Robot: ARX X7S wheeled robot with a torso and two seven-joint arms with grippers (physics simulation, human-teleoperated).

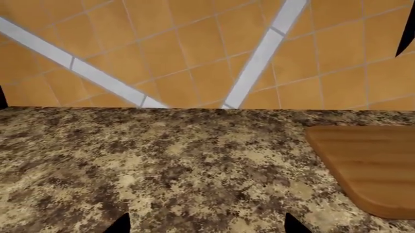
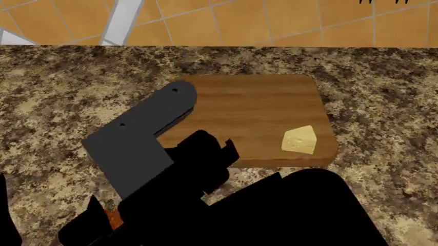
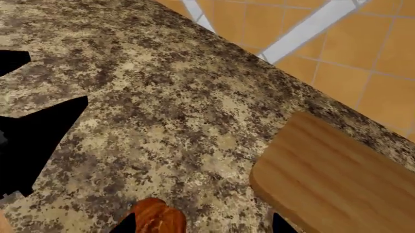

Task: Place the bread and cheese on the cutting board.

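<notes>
We have the cheese (image 2: 300,140) on the board (image 2: 260,102); the bread (image 3: 155,217) sits between our right gripper's (image 3: 198,225) parted tips, grip unclear.

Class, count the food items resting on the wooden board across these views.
1: the pale yellow cheese wedge near the brown wooden cutting board's front right corner. The dark arm hides the board's left part.

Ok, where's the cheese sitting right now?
In the head view the small pale yellow cheese wedge rests on the thick brown wooden cutting board, near its front right corner, beside the granite counter.
</notes>
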